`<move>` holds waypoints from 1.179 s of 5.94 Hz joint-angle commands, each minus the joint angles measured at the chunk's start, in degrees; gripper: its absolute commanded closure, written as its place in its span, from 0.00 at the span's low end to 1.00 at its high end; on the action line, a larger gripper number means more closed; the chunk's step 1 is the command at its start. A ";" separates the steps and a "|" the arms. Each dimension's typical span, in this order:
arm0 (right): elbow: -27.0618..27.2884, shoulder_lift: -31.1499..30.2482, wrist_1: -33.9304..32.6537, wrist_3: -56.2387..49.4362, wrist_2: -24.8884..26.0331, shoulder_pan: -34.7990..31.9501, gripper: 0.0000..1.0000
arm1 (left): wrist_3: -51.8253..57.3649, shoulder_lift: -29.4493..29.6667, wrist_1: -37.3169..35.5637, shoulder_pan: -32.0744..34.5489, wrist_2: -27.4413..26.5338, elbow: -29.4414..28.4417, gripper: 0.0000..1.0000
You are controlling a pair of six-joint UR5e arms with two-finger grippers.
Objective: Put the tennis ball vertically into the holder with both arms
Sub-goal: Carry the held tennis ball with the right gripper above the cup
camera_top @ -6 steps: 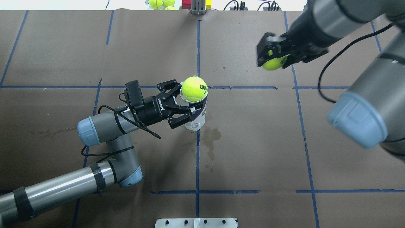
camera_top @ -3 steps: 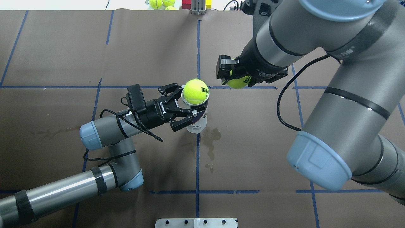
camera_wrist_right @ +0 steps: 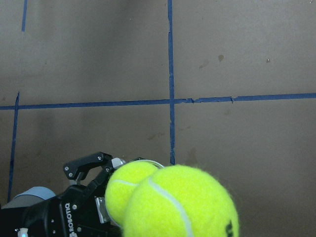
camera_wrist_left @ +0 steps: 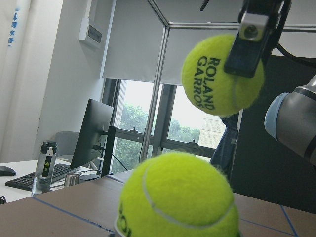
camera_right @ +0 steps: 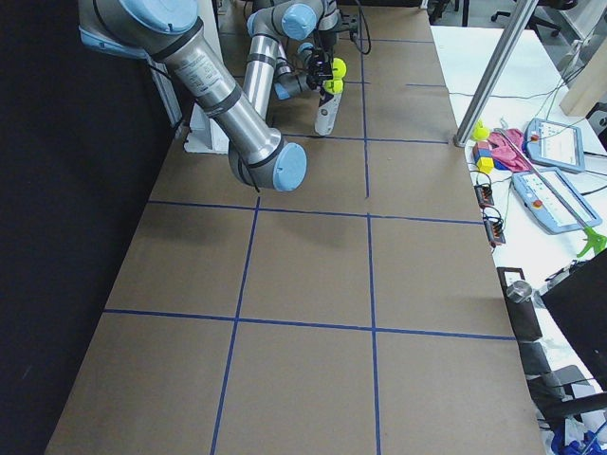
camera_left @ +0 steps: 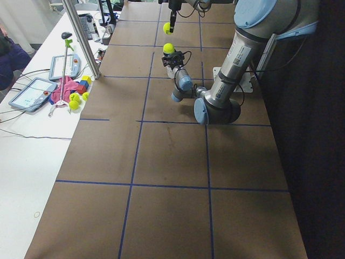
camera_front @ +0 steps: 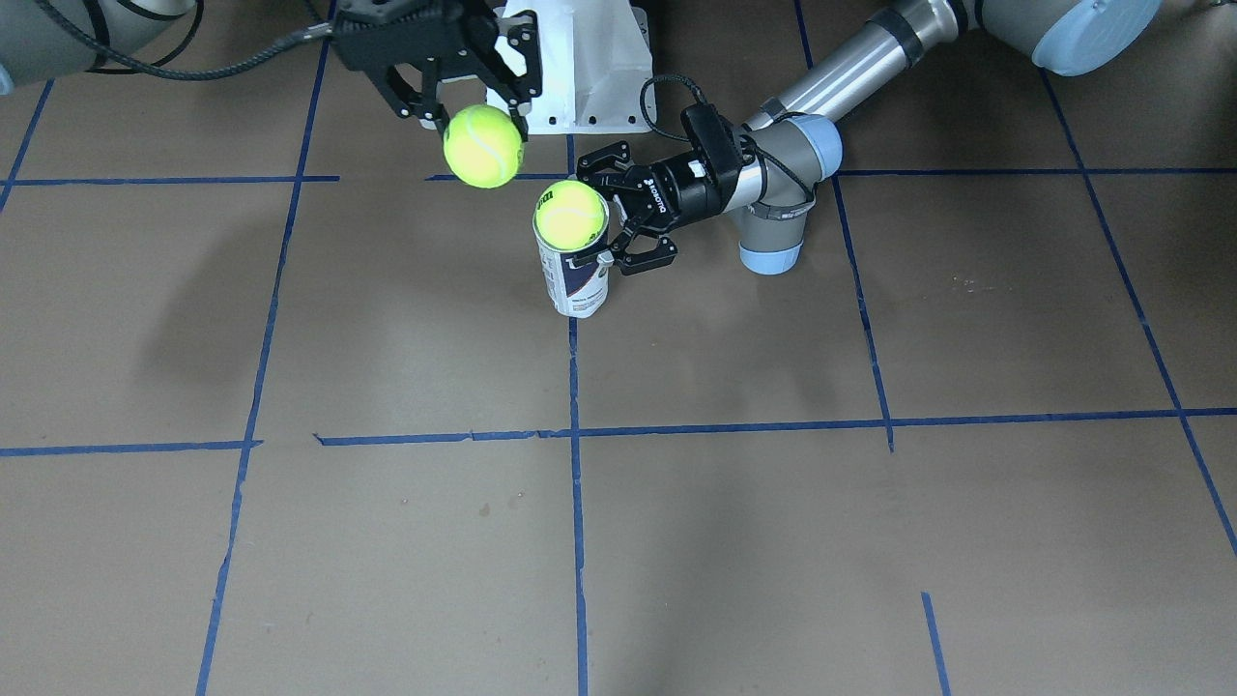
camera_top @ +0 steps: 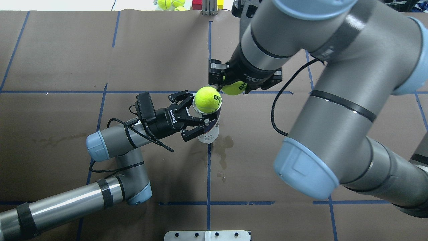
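Observation:
The holder [camera_top: 210,129] stands upright near the table's middle, also in the front view [camera_front: 576,280]. A tennis ball [camera_top: 208,99] sits in its top opening, half out. My left gripper [camera_top: 201,115] is shut on the holder from the side, just under the rim. My right gripper [camera_top: 230,85] is shut on a second tennis ball [camera_top: 234,88] and holds it in the air just right of and above the holder's top. In the front view this ball [camera_front: 482,145] hangs left of the seated ball [camera_front: 570,215]. The left wrist view shows the held ball [camera_wrist_left: 221,74] above the seated one [camera_wrist_left: 177,197].
A white pedestal base [camera_front: 589,58] stands at the robot's side of the table. Loose tennis balls [camera_top: 165,3] and coloured blocks [camera_top: 197,4] lie beyond the far edge. A dark stain [camera_top: 222,144] marks the brown paper by the holder.
My right arm has swung left with its ball, from the far right to just beside the holder's top. The left gripper and holder have shifted only slightly.

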State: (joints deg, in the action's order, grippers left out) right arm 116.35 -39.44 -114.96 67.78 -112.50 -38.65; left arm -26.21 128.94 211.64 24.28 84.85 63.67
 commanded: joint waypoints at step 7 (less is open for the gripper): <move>-5.43 4.11 -0.09 0.42 0.35 0.24 0.81 | 6.35 1.31 1.67 -0.46 0.32 -0.65 0.25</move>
State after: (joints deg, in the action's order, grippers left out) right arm 110.89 -35.26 -115.05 68.20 -112.23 -38.41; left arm -21.20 129.72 213.04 23.82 85.08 63.00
